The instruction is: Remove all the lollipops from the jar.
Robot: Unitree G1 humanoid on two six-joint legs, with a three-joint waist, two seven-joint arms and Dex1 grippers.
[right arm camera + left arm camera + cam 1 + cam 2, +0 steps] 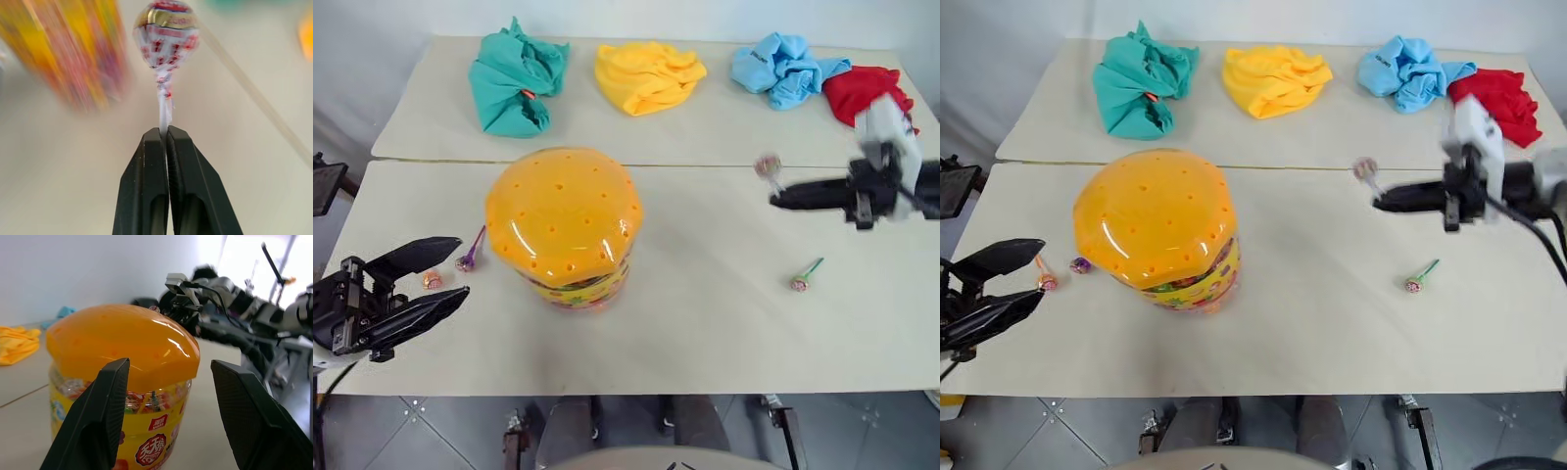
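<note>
Right gripper (166, 131) clamped on the white-stick lollipop (166, 32), stick at a steep angle to the fingers, head outward, above the bench (705, 323). Three more lollipops lie flat: green-stick (806, 275) right of the jar (564, 227), purple-stick (470, 252) and orange-stick (432, 279) left. Left gripper (438, 278) apart, empty.

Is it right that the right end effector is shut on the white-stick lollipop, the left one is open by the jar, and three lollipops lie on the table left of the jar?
Not quite: two lollipops lie left of the jar, per the left eye view; a third lies to its right. The right end effector is shut on the white-stick lollipop; the left end effector is open.
</note>
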